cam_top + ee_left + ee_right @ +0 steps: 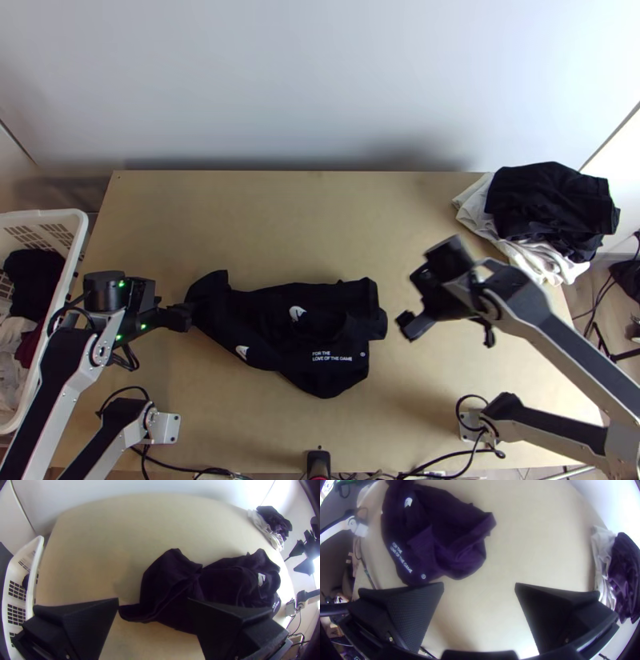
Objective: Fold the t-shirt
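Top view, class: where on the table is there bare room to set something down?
Widest: between the black t-shirt, wall, white basket and clothes pile. Smaller: between t-shirt and near edge of the table. Crowded: the t-shirt's left end, by the left gripper, and the far right corner, under the pile.

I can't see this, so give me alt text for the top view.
A black t-shirt lies bunched on a wooden table, the left end effector at its left end, the right end effector to its right. Far right: piled clothes; far left: a white basket.
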